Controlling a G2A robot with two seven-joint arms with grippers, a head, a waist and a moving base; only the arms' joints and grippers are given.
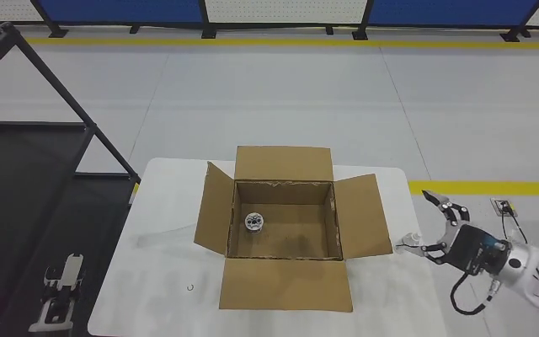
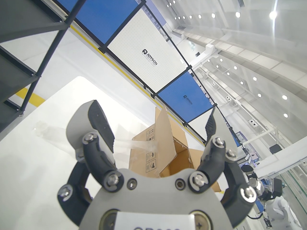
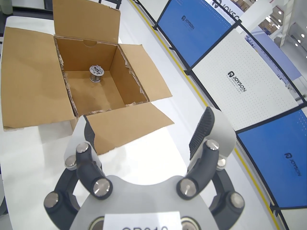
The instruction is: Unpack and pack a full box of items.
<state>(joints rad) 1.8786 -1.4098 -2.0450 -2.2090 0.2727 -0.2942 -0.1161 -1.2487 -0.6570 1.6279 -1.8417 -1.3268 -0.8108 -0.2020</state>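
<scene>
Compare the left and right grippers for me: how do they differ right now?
Height: left gripper sits low, near table level; right gripper is raised above it. View: left gripper faces up toward the fence panels and ceiling; right gripper looks into the box at the metal part. Both are open and empty.

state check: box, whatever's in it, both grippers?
Cardboard box: open, all four flaps folded outward.
Metal part: upright on the box floor, untouched.
Left gripper: open, holding nothing.
Right gripper: open, holding nothing, beside the box.
</scene>
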